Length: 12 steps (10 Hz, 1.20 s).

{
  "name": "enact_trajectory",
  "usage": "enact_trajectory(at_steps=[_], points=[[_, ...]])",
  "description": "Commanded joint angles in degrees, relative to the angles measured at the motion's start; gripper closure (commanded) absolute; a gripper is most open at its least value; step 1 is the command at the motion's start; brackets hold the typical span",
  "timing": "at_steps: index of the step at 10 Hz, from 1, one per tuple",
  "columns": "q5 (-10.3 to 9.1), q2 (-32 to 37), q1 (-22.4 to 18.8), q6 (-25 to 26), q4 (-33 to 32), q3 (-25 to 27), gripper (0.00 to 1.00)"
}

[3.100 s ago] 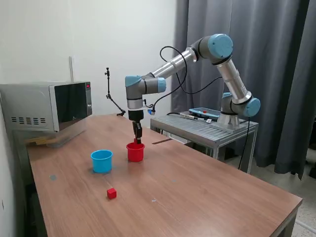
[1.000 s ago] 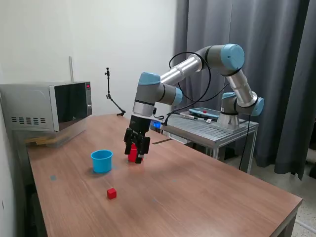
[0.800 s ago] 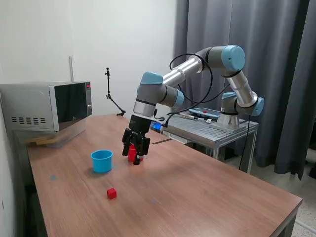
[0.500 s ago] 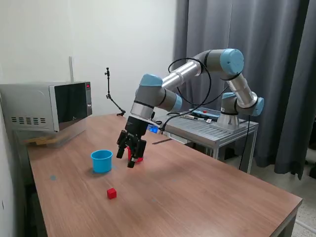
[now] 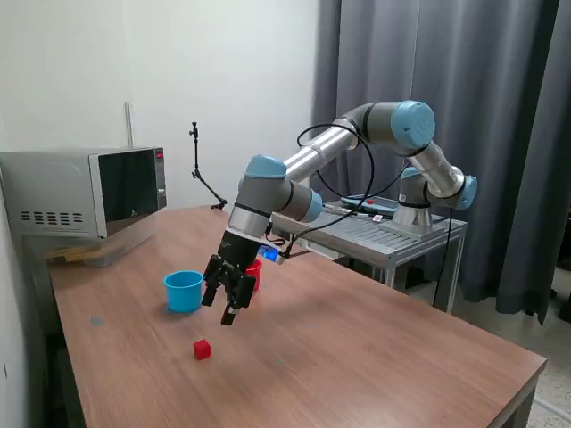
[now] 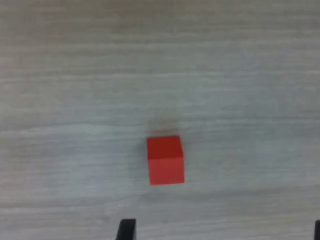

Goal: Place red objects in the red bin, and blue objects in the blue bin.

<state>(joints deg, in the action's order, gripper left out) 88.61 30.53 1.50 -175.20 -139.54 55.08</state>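
Hovering with gripper (image 5: 228, 303) spread and empty above red cube (image 6: 165, 160), lining up for carrying to red cup (image 5: 253, 272).

We log wooden table (image 5: 357, 348), brown grain top. On it: microwave (image 5: 85, 192) at far corner toward exterior view's left; light-blue cup (image 5: 184, 291); red cup (image 5: 253, 273) just beside it, partly hidden by arm; small red cube (image 5: 202, 349) (image 6: 165, 160) alone, nearer front edge.
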Motion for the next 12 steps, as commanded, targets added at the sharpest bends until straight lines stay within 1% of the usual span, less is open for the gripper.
enact_trajectory(at_steps=[1, 5, 8, 12], points=[[-0.02, -3.1, 0.0, -0.9, 0.0, -3.0, 0.00], [-0.20, -5.7, 0.2, -1.0, 0.0, -5.2, 0.00], [-0.20, -7.1, 0.4, -1.0, 0.0, -5.2, 0.00], [-0.28, -7.3, 1.0, -1.2, 0.0, -5.9, 0.00]])
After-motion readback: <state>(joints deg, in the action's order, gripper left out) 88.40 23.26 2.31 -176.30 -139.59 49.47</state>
